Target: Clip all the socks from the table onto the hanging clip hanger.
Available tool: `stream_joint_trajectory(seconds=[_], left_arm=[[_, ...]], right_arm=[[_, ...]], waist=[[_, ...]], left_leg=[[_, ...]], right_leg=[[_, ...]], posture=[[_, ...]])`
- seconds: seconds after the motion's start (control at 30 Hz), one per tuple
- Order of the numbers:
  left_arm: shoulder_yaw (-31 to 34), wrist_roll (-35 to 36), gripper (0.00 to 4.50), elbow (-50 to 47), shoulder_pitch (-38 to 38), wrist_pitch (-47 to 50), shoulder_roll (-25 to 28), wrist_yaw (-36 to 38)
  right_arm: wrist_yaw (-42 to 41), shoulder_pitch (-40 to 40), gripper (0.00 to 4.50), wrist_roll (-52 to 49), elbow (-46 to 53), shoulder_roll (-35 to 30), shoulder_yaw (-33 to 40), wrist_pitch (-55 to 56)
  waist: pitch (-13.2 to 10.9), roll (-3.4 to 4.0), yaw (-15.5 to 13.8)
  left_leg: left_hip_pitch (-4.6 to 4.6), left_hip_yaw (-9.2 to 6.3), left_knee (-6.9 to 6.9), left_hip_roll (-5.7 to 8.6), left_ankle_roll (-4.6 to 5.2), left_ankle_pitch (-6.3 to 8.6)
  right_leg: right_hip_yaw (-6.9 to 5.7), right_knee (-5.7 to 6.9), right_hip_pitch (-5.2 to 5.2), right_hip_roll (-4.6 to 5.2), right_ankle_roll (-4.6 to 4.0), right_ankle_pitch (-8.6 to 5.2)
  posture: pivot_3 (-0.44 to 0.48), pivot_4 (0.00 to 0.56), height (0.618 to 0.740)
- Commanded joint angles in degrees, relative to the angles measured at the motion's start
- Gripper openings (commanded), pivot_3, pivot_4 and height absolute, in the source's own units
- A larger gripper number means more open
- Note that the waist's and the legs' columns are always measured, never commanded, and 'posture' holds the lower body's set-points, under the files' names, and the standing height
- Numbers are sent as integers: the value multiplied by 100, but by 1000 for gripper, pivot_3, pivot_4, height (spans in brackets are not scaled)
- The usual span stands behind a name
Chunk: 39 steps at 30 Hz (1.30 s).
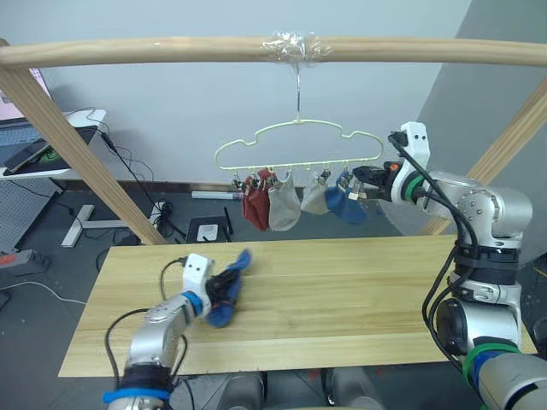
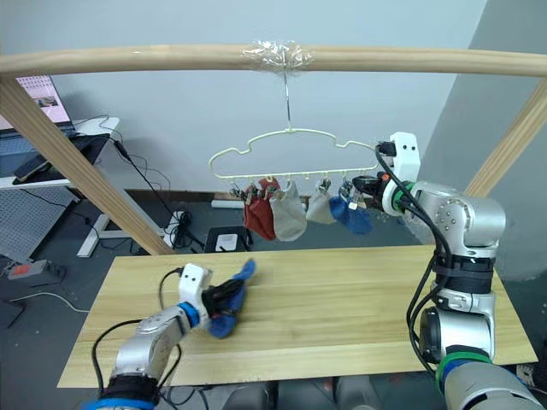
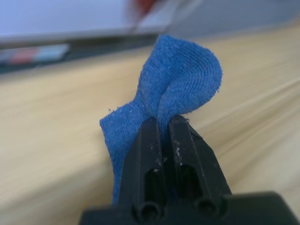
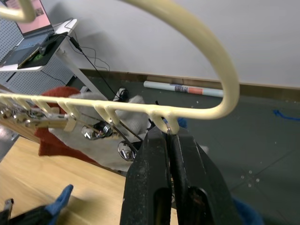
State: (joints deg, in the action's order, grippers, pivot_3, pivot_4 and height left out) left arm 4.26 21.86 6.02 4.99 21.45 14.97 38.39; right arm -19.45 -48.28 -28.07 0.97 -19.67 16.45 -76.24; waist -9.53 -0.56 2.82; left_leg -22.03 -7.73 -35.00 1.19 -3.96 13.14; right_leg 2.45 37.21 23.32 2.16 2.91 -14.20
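Black fingers of the left gripper [image 3: 164, 140] are pressed on a soft blue ankle sock [image 3: 180, 79] in the left wrist view. From the head, this sock is held just above the pale wooden desk [image 1: 342, 290]. Four socks [image 1: 299, 201] hang on the thin pale-yellow clip hanger [image 1: 295, 141]. Right wrist view: the right gripper [image 4: 168, 140] pinches the hanger's last loop.

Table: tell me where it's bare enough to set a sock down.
The table is bare from the left gripper and its blue sock across to the right edge, under the clip hanger. The hanger's clip row, with hung socks and the right gripper, is crowded.
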Motion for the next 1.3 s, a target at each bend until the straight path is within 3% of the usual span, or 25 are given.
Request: stream_joint_trajectory(seconds=[0.03, 0.17, 0.37, 0.5, 1.3], left_arm=[[-413, 432, 15, -1481, 46, 451, -375, -220], [-910, 457, 15, -1888, 348, 544, -1016, -572], [-1573, -35, 15, -1304, 662, 147, -1579, -810], [-1680, -159, 15, -976, 838, -88, -1850, -933], [-1629, -217, 15, -244, 1673, -687, -2279, -1104]], right_arm=[[207, -405, 0, -276, 120, 111, 542, -719], [445, -650, 0, -253, 200, 391, 978, -1333], [849, -764, 0, -356, 409, 785, 1380, -1626], [1064, -726, 0, -546, 503, 879, 1441, -1626], [1795, -489, 0, -1271, 516, 984, 1534, -1626]], waist=[[0, 1, 7], [2, 3, 47], [5, 9, 79], [5, 9, 98], [5, 9, 209]], left_leg=[[1, 0, 0, 0, 0, 0], [6, 11, 0, 1, 0, 0], [8, 14, -2, 1, 1, 0], [6, 13, -2, 1, 1, 0], [4, 13, -6, 3, 3, 0]], right_leg=[[0, 2, 0, 0, 0, 0], [5, 2, -3, -3, 0, 0], [8, 5, -3, -8, 0, 0], [8, 4, -3, -8, 1, 0], [9, 5, -3, -9, 5, 0]], posture=[[-48, 144, 740], [-61, 134, 740], [-87, 130, 740], [-93, 128, 740], [-92, 151, 740]])
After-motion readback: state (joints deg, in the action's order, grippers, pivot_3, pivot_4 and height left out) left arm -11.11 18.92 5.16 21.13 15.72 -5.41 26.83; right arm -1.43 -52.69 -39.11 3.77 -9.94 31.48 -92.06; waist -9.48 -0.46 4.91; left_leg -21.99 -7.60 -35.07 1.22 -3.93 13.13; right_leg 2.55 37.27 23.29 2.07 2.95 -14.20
